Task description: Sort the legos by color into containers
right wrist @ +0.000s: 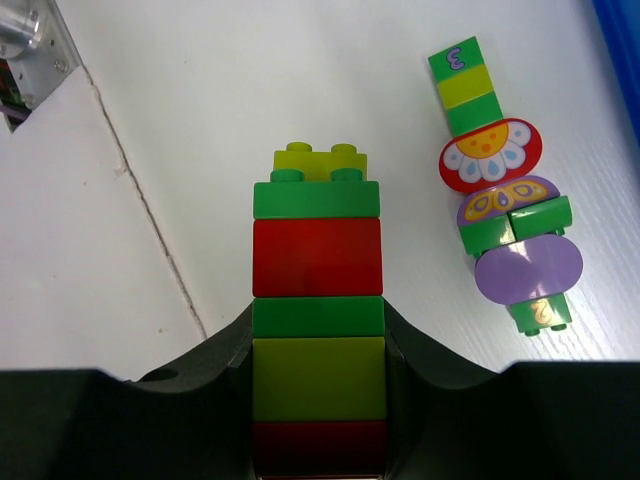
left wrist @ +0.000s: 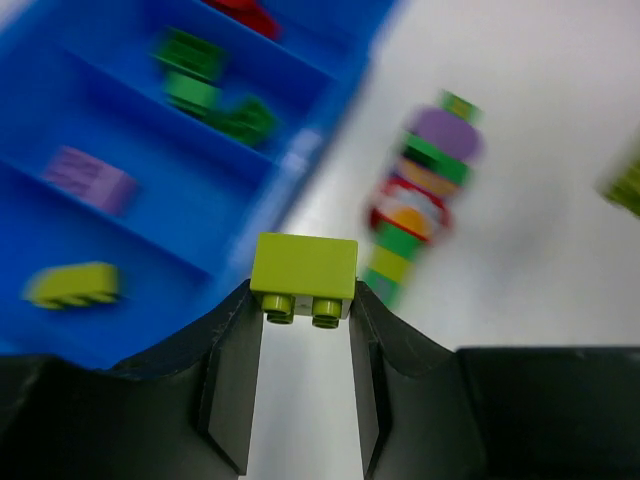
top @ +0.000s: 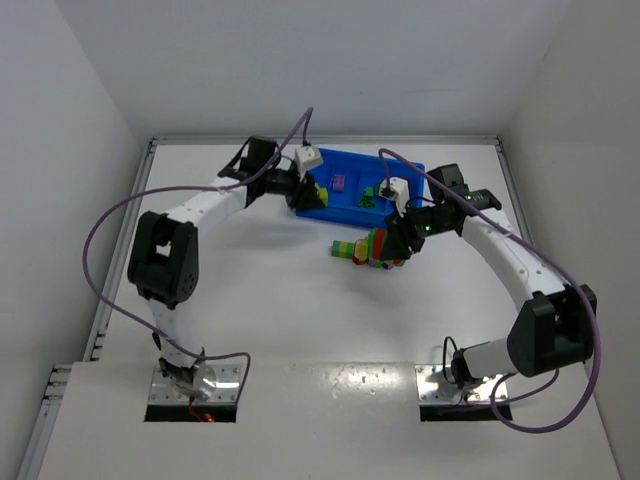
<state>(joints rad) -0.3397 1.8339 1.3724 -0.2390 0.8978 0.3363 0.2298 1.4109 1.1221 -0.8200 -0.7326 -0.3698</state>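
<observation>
My left gripper (left wrist: 305, 300) is shut on a yellow-green brick (left wrist: 304, 268), held by its sides above the table just off the near rim of the blue tray (left wrist: 300, 160). The tray's compartments hold a yellow brick (left wrist: 70, 285), a purple brick (left wrist: 90, 178), green bricks (left wrist: 210, 95) and a red one (left wrist: 245, 12). My right gripper (right wrist: 318, 320) is shut on a striped stick (right wrist: 318, 255) of red, green and yellow bricks, held above the table. A second multicoloured stick (right wrist: 500, 190) with flower and butterfly pieces lies on the table beside it.
In the top view the tray (top: 345, 205) sits at the back centre, with my left gripper (top: 312, 192) at its left end and my right gripper (top: 398, 243) in front of its right end. The lying stick (top: 350, 250) is just in front of the tray. White walls enclose the table.
</observation>
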